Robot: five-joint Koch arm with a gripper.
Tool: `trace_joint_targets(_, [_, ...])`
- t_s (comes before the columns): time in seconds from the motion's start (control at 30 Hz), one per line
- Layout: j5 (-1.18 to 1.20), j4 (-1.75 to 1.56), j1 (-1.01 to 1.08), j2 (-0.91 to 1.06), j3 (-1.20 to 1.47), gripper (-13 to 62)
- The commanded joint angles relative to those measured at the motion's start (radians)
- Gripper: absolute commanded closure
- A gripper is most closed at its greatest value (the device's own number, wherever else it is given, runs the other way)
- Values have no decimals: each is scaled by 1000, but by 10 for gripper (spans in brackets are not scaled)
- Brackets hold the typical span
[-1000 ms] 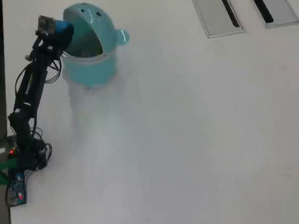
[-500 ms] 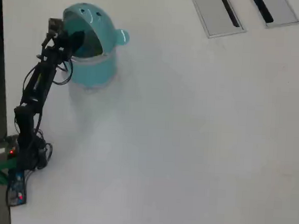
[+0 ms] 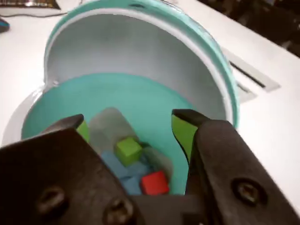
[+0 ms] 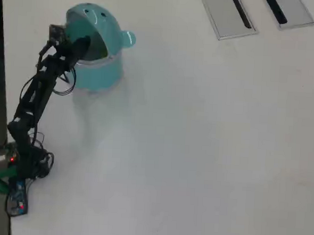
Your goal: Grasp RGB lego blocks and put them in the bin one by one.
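The teal bin [image 4: 103, 71] stands at the upper left of the overhead view with its domed lid [image 3: 140, 47] swung open. In the wrist view I look down into the bin [image 3: 140, 93]. On its floor lie a yellow-green block [image 3: 127, 150], a red block [image 3: 153, 182] and a blue block [image 3: 123, 171], close together. My gripper [image 3: 131, 123] hangs over the opening, open and empty, its green-padded fingers [image 3: 183, 131] wide apart. From overhead, the gripper [image 4: 82, 42] sits at the bin's mouth.
Two flat grey panels [image 4: 227, 12] [image 4: 289, 11] with dark slots lie at the top right of the white table [image 4: 198, 141]. The arm's base [image 4: 21, 165] with cables sits at the lower left, by the table's left edge.
The gripper has moved right, from beside the bin's left side into its open mouth. A blue patch seen at the gripper one second ago no longer shows there.
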Motion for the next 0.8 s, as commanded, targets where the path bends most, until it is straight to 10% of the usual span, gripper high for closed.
trace_joint_targets(0.0, [5, -92, 9, 103, 0, 162])
trace_joint_targets(0.77, [202, -313, 163, 528, 479, 162])
